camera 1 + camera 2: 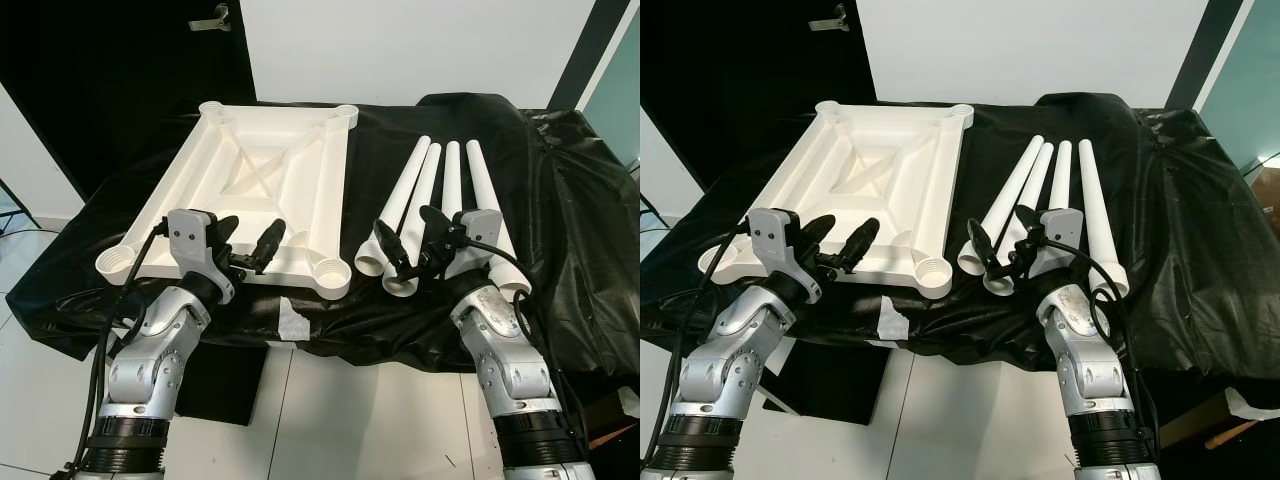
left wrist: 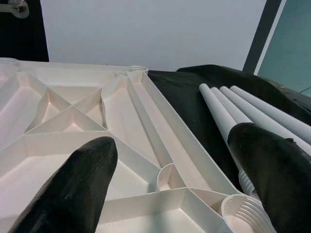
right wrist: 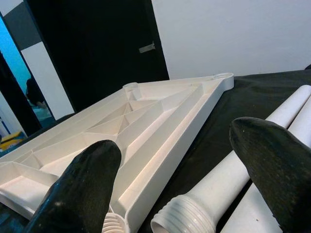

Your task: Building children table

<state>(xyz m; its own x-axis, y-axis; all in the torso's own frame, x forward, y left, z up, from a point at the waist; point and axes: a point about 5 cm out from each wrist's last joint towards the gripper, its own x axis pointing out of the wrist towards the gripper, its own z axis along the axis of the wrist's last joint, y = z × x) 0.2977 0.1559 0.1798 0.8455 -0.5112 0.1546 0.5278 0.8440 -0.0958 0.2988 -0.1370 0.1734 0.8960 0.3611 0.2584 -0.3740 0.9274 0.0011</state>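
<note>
Two grippers hover at the near edge of the black-draped worktop (image 1: pixel 560 200), the left gripper (image 1: pixel 250 245) spread wide and empty over the upturned white tabletop's (image 1: pixel 250 170) near rim, the right gripper (image 1: pixel 408 240) equally wide and empty above the four white legs (image 1: pixel 440 195) lying side by side.

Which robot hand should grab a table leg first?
Probably the right hand: it is open, just above the near ends of the legs. The left hand is over the tabletop.
</note>
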